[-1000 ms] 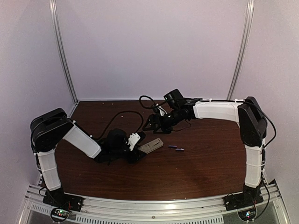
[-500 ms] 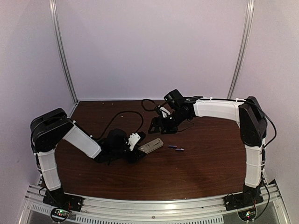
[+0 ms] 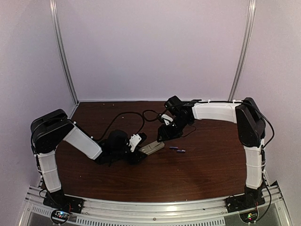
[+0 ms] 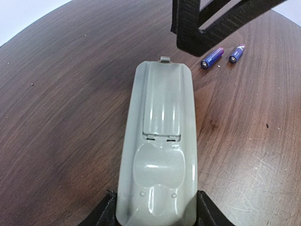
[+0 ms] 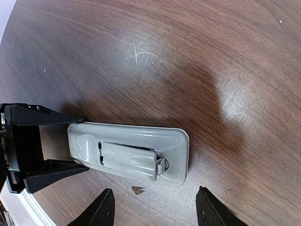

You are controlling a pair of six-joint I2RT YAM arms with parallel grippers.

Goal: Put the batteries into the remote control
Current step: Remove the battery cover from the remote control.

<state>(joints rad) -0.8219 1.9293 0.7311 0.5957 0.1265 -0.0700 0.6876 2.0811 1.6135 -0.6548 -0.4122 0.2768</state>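
I see remote control [image 4: 160, 155] lying back-up on dark wood surface [image 4: 56, 94], battery cover [image 4: 162, 113] on it; left end effector [image 4: 157, 209] clamped on remote's near end, one finger against each long side; right end effector [image 5: 154, 195] spread wide, holding nothing, hovering above remote's far end; two batteries [image 4: 211, 58] loose on surface, side by side, just off remote's far right corner, not touching it.
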